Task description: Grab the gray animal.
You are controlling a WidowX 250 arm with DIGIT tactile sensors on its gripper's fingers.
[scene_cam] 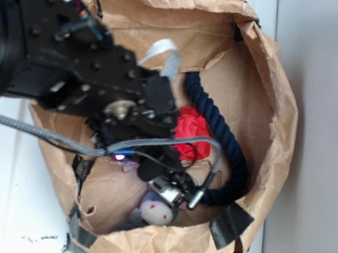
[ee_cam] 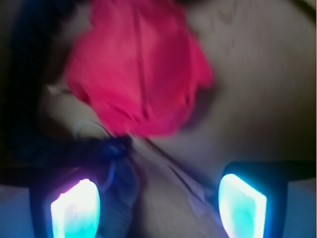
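Exterior view: small gray plush animal [scene_cam: 155, 209] sits at the crumpled brown paper bag's [scene_cam: 275, 119] near wall, just under the gripper [scene_cam: 174, 190]. Wrist view shows jaws spread apart, empty, red crumpled ball [ee_cam: 138, 69] ahead.

gray animal [scene_cam: 156, 208]: gray, pale muzzle, red dots | crumpled paper ball [scene_cam: 192, 132]: red | rope [scene_cam: 223, 136]: dark navy | paper bag [scene_cam: 275, 119]: brown | robot arm [scene_cam: 56, 61]: black | finger pads [ee_cam: 75, 209]: glowing cyan-pink

The bag [scene_cam: 274, 86] is creased, matt brown paper. The rope [scene_cam: 232, 138] is twisted navy cord; the gray animal [scene_cam: 155, 210] looks soft plush.
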